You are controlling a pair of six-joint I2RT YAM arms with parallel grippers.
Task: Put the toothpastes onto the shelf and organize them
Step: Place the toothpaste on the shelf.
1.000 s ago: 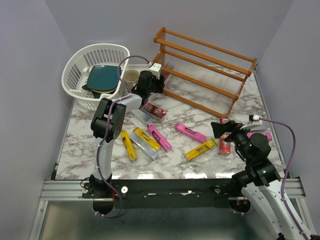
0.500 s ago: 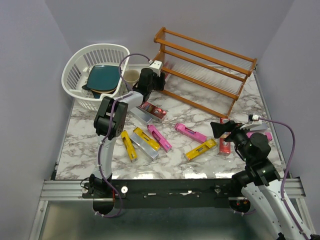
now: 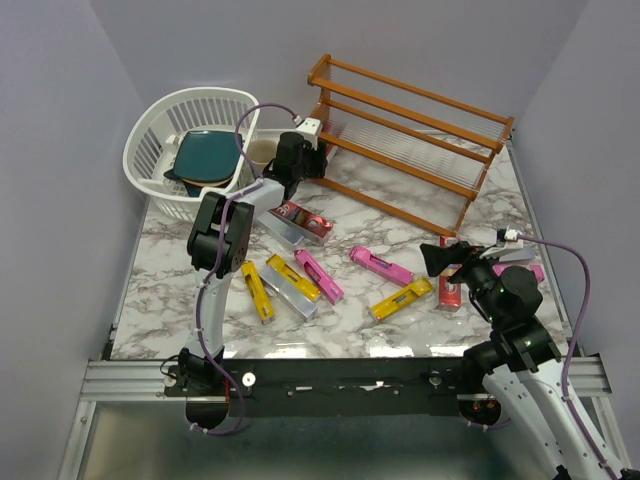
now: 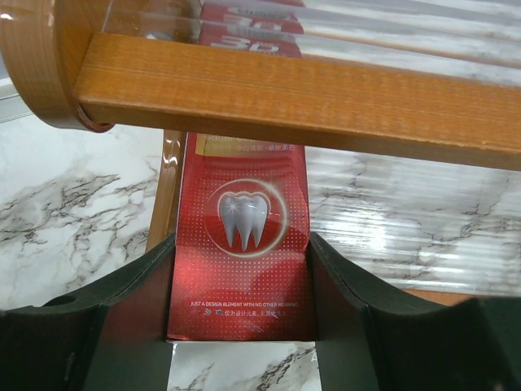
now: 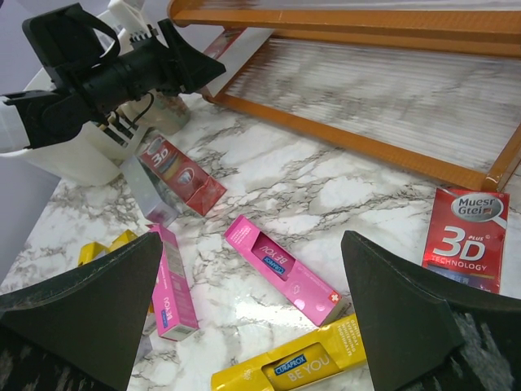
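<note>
**Left jaws:** closed on a red toothpaste carton (image 4: 242,220), which is gripped by its long sides at the near end. The far end is passed under a wooden rail of the shelf (image 4: 285,98), at the shelf's left end, and the rail crosses directly over the carton.

**Right jaws:** spread wide with nothing held, hung above the worktop (image 3: 160,270) well apart from the shelf.

**Loose below them:** a pink carton (image 5: 285,269), a yellow carton (image 5: 289,371) and a second red carton (image 5: 462,236).

**Beside the left arm:** a white basket (image 3: 150,150) and a beige mug (image 3: 262,153).
</note>
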